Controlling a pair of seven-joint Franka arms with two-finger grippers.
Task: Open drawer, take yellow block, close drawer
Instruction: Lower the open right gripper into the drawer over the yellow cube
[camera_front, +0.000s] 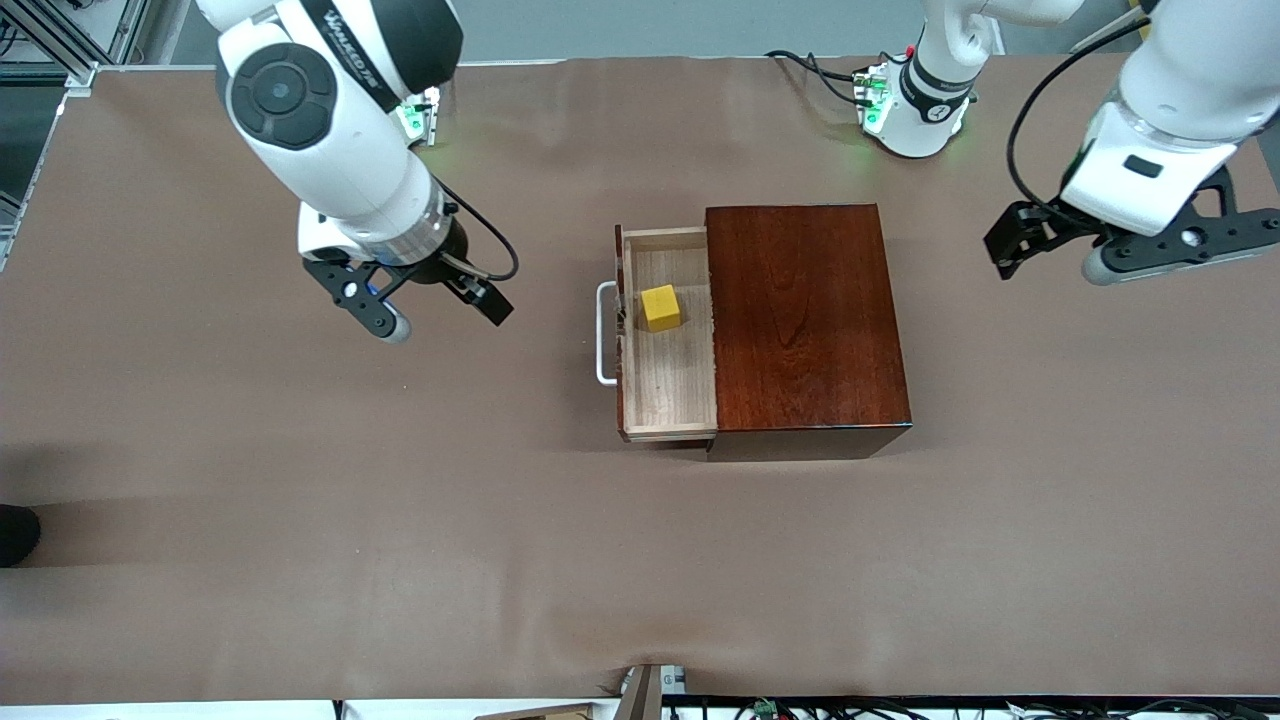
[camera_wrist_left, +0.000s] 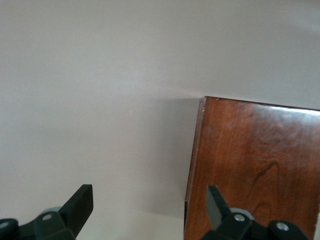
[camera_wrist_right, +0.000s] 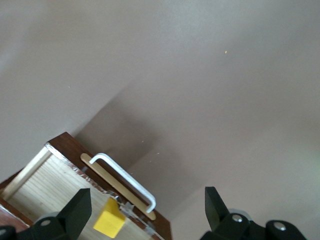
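The dark reddish-brown wooden box (camera_front: 805, 320) stands mid-table with its drawer (camera_front: 668, 395) pulled out toward the right arm's end. In the drawer's pale wood tray lies the yellow block (camera_front: 660, 307), close to the white bar handle (camera_front: 603, 333). My right gripper (camera_front: 443, 315) hangs open over bare table in front of the drawer and holds nothing. The right wrist view shows that gripper (camera_wrist_right: 148, 207), the handle (camera_wrist_right: 127, 181), the yellow block (camera_wrist_right: 110, 223) and the drawer (camera_wrist_right: 45, 185). My left gripper (camera_front: 1050, 262) is moving, open, over the table at the left arm's end of the box, with its gripper (camera_wrist_left: 148, 202) beside the box's corner (camera_wrist_left: 255, 170).
Brown paper covers the table (camera_front: 400, 520). Both arm bases stand along the table's edge farthest from the front camera. A dark object (camera_front: 15, 535) pokes in at the right arm's end of the table.
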